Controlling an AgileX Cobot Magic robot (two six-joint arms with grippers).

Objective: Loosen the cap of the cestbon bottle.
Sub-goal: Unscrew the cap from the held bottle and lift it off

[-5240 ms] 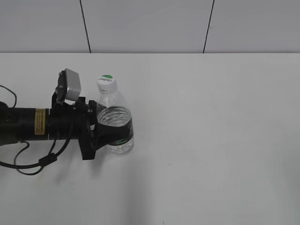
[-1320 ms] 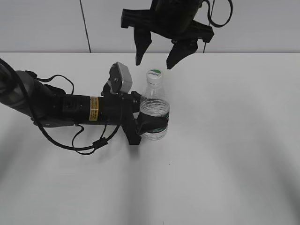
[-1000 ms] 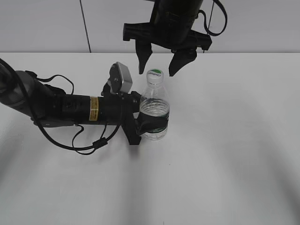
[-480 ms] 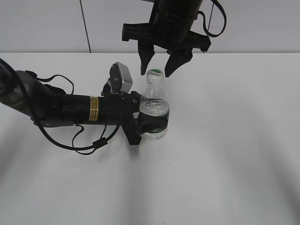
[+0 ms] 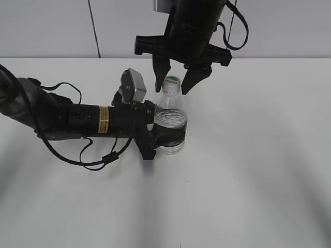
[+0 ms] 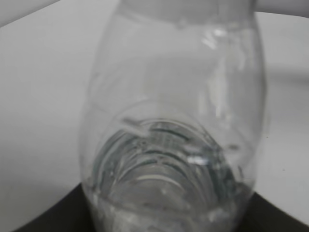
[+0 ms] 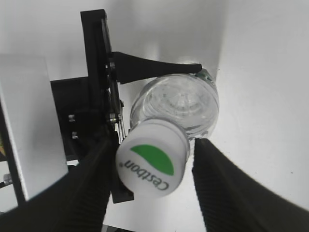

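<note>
Outwardly, exterior view: we are seeing the cestbon bottle standing upright on the white table, near the middle.
Left gripper: we are watching it clamp the bottle's lower body from the left, jaws closed around the label band.
Right gripper: it is hanging above the bottle, fingers spread apart on either side of the cap.
Left wrist view: we are looking straight at the bottle, filling the frame; water is showing in its lower part.
Right wrist view: we are looking down on the cap, its green half-circle facing up; the two dark fingers are flanking it, whether touching it we cannot tell.
</note>
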